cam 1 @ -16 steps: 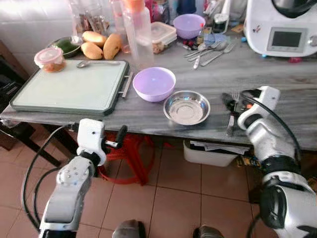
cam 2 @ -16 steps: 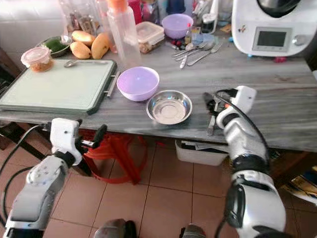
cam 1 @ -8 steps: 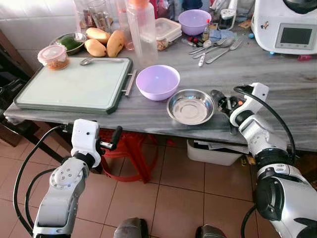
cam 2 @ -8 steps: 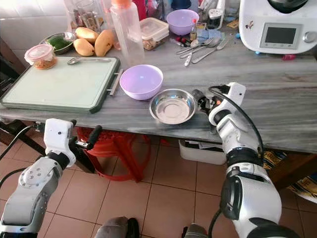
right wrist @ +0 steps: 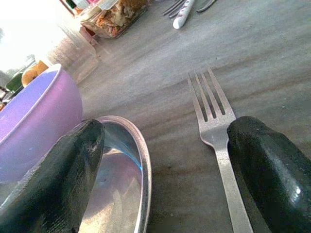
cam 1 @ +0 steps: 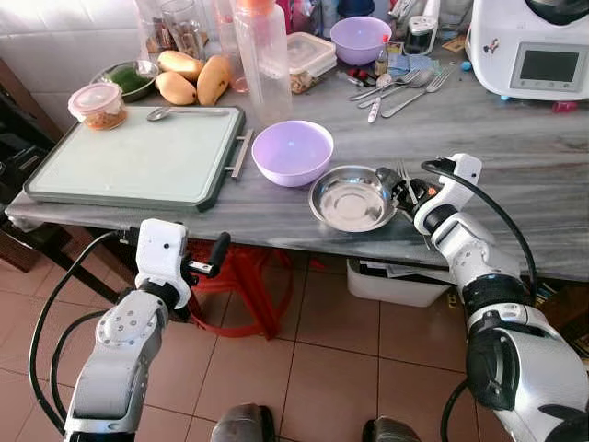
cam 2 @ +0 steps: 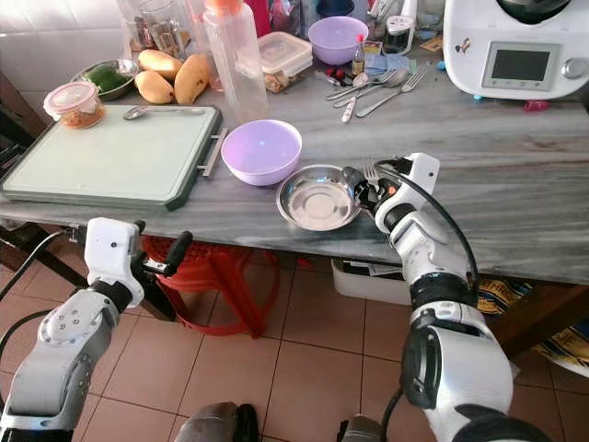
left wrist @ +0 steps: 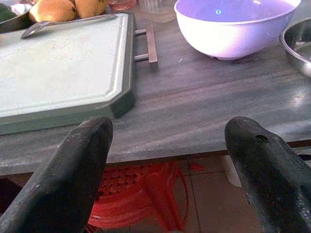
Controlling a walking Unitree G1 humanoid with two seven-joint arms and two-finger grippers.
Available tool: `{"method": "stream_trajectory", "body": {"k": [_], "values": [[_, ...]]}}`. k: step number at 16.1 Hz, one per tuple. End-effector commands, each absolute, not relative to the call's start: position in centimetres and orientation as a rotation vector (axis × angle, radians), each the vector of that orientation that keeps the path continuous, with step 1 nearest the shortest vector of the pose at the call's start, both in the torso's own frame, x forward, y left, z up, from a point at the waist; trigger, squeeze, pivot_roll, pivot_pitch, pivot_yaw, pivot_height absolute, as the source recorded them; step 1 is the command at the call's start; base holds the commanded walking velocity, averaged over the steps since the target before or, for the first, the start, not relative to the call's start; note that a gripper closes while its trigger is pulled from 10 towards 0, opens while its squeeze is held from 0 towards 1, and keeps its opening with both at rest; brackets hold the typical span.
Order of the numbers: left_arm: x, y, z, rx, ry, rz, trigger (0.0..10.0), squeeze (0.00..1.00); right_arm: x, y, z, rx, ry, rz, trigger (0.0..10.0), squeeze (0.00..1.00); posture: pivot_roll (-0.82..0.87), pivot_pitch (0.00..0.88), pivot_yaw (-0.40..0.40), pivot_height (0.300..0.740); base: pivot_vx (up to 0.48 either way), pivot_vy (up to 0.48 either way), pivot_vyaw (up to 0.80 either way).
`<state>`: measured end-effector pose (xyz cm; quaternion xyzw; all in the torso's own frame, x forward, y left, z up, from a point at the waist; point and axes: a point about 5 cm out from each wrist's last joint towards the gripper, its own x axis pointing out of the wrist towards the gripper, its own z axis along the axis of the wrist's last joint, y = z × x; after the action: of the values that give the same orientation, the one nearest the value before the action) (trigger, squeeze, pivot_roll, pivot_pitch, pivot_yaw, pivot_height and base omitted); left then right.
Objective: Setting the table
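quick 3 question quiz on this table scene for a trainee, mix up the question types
1. True or false: the fork lies inside the steel dish.
2. The right hand is: A) shut on the fork, B) open by the fork, C) down below the table.
3. Fill in: the spoon lies on the green ____.

Key: 1 false, it lies on the table beside the dish. 2 B. 3 tray.
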<state>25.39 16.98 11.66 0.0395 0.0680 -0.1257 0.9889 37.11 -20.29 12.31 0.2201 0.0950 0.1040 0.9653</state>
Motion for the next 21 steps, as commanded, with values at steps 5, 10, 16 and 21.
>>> {"method": "stream_trajectory", "body": {"k": [5, 10, 16, 21], "values": [[25.6, 16.9, 11.6, 0.069, 0.133, -0.245, 10.0, 0.0, 36.0, -21.1, 13.2, 0.428, 0.139, 0.16, 10.0, 0.0, 0.1, 0.088, 0.106, 0.74, 0.0, 0.0, 0.0], [25.9, 16.4, 11.4, 0.055, 0.129, -0.245, 10.0, 0.0, 33.9, -20.4, 13.5, 0.435, 0.122, 0.127, 10.0, 0.0, 0.08, 0.076, 0.099, 0.74, 0.0, 0.0, 0.0], [26.1, 16.1, 11.3, 0.046, 0.121, -0.244, 10.0, 0.0, 31.7, -17.0, 12.0, 0.495, 0.206, 0.145, 10.0, 0.0, 0.07, 0.073, 0.091, 0.74, 0.0, 0.0, 0.0], [26.0, 16.3, 11.3, 0.045, 0.118, -0.236, 10.0, 0.0, 31.4, -17.1, 12.4, 0.494, 0.214, 0.13, 10.0, 0.0, 0.07, 0.077, 0.087, 0.74, 0.0, 0.0, 0.0]]}}
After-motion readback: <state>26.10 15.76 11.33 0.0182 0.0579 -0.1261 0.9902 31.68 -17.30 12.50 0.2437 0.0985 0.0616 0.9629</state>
